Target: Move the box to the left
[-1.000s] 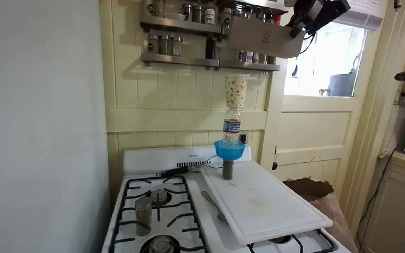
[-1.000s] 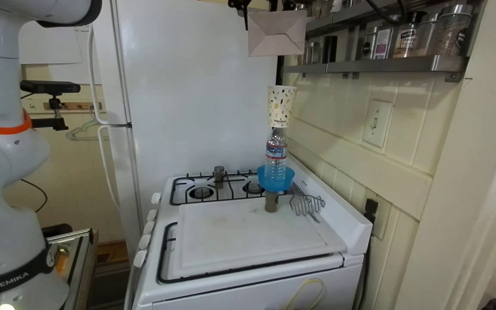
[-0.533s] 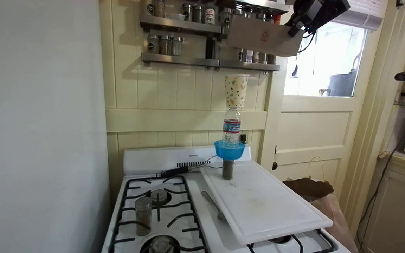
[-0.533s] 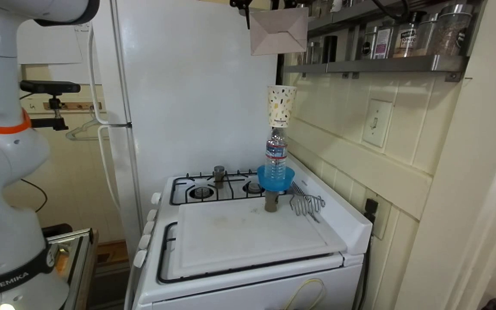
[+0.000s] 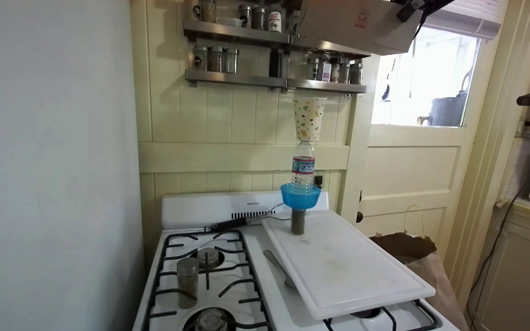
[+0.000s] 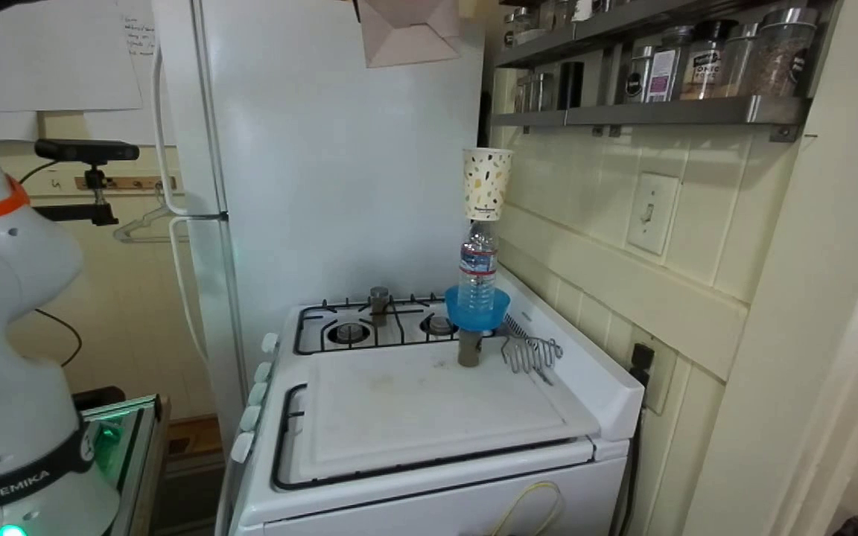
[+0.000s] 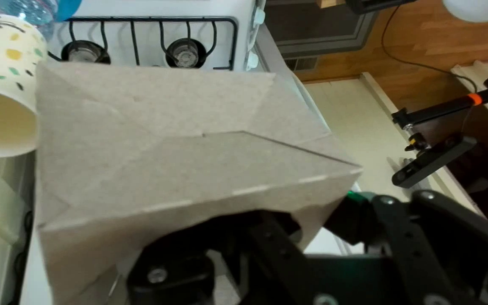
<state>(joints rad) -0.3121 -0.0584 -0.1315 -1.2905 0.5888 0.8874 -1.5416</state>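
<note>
One box [image 5: 357, 25] is held in the air, tilted, well above the stove [image 5: 210, 211] and higher than the paper cup [image 5: 309, 119]. The gripper [image 7: 314, 226] is clamped on the box near a corner, as the wrist view records; the gap between its dark fingers [image 7: 352, 222] is only partly visible. A red mark [image 5: 361, 19] on the box's broad side appears in an exterior view alone. The folded panel [image 7: 176, 140] fills the middle of the wrist view, whereas in an exterior view only its lower part enters at the top, before the refrigerator [image 6: 325, 164]. Both exterior views confirm the arrangement: cup upright on a water bottle [image 5: 302, 165], bottle in a blue bowl [image 5: 300, 198], bowl on a spice jar [image 5: 297, 223], jar on a white cutting board [image 5: 361, 271]. The wrist view looks into the cup's mouth [image 7: 0, 120]; both exterior views give it from the side. A spoon [image 5: 279, 266] beside the board, a black handle [image 5: 229, 224] at the stove's rear and a paper bag [image 5: 433, 276] beside the stove are recorded in an exterior view; a zigzag wire head [image 6: 532, 356] and a wall light switch [image 6: 653, 214] are noted in an exterior view.
</note>
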